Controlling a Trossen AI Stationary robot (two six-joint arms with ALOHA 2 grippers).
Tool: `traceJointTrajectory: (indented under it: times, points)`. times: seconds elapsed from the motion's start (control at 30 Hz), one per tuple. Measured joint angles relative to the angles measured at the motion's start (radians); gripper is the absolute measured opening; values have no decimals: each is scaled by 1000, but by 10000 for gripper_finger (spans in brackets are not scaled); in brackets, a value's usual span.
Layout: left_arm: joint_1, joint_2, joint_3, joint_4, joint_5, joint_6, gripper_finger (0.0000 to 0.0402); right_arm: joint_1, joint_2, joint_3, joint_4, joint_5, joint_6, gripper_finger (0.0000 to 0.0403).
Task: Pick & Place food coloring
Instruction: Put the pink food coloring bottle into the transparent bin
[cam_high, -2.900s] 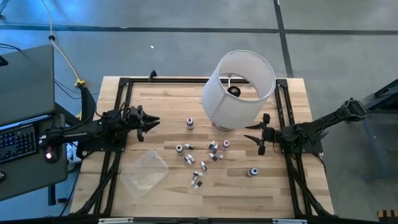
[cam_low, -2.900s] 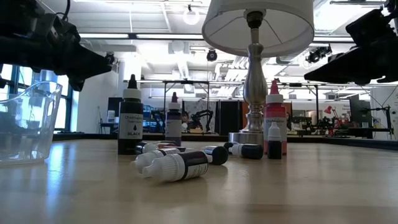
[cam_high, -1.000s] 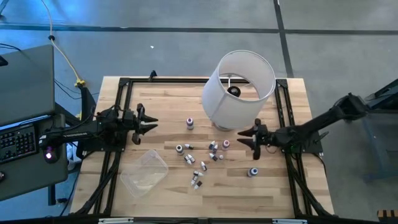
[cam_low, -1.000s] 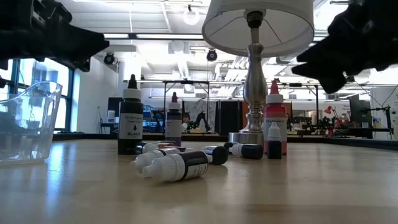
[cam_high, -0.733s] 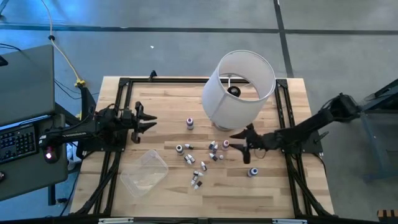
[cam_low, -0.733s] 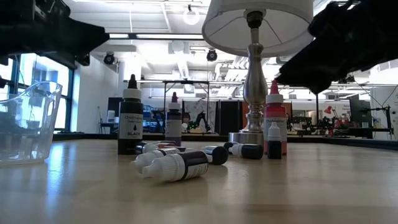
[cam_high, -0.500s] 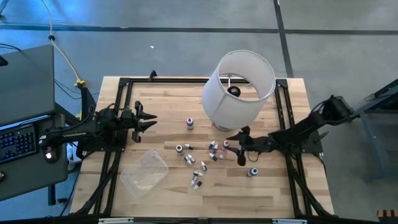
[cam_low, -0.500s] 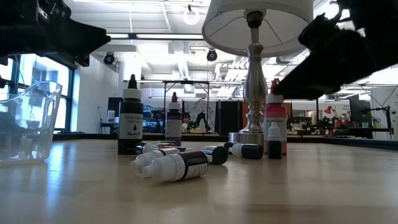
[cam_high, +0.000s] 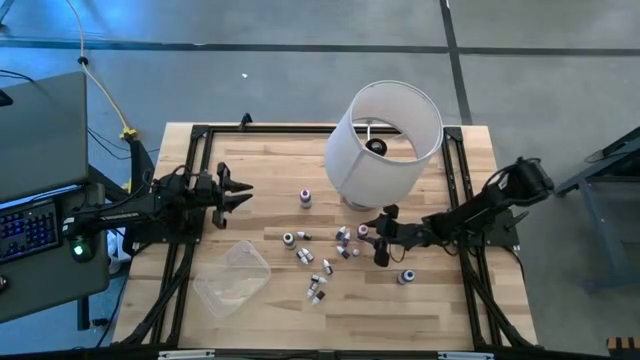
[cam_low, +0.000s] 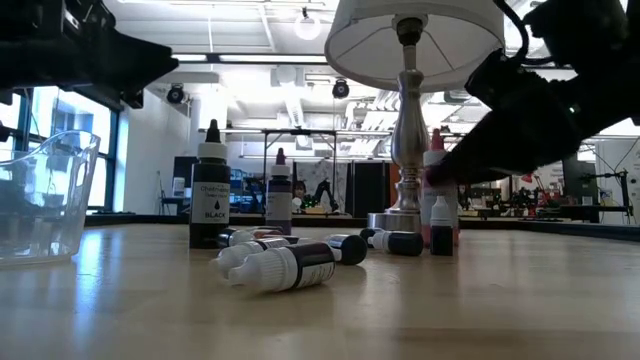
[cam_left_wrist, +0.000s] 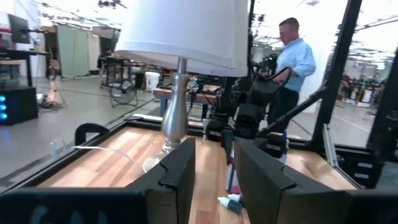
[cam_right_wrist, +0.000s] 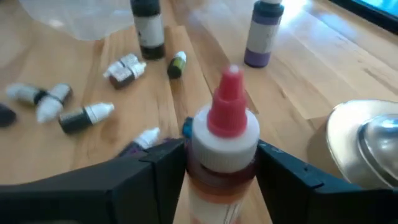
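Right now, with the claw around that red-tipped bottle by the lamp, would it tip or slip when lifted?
The red-tipped bottle stands tall and narrow, so a sideways nudge could probably tip it. The right gripper has a finger on each side below its white collar, which may catch if it slips. It looks like small, smooth plastic, likely light.

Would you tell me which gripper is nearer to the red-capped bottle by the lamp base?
The right gripper: its fingers flank the red-capped bottle. The left gripper hangs far off, over the table's left side.
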Motion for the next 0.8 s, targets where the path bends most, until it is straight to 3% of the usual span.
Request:
traceJointTrajectory:
  times: [0.13, 0.47, 0.63, 0.8]
  points:
    - [0, 0, 0, 0, -17, -30, 111, -20, 0, 1, -2, -31, 14, 140]
    - [0, 0, 1, -1, -16, -57, 111, -7, 0, 10, 82, -69, 28, 150]
    - [0, 0, 1, -1, -16, -78, 111, 35, 0, 92, 56, -102, -22, 139]
    - [0, 0, 1, -1, -16, -101, 111, 76, 0, 234, -96, -87, -101, 140]
